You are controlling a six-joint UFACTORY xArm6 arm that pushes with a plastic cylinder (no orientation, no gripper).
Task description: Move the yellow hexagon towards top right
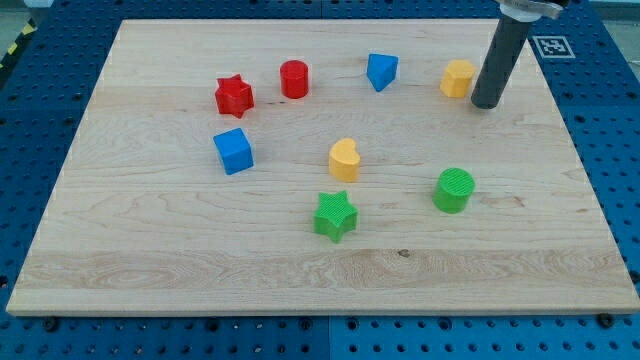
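The yellow hexagon (458,78) sits near the board's top right. My tip (486,103) rests on the board just right of it and slightly lower, very close to it; I cannot tell if they touch. The dark rod rises from the tip to the view's top edge.
On the wooden board (150,250): a red star (234,96) and a red cylinder (294,79) at the upper left, a blue triangular block (381,71) at top middle, a blue cube (234,151), a yellow heart (344,159), a green star (335,216), a green cylinder (454,190).
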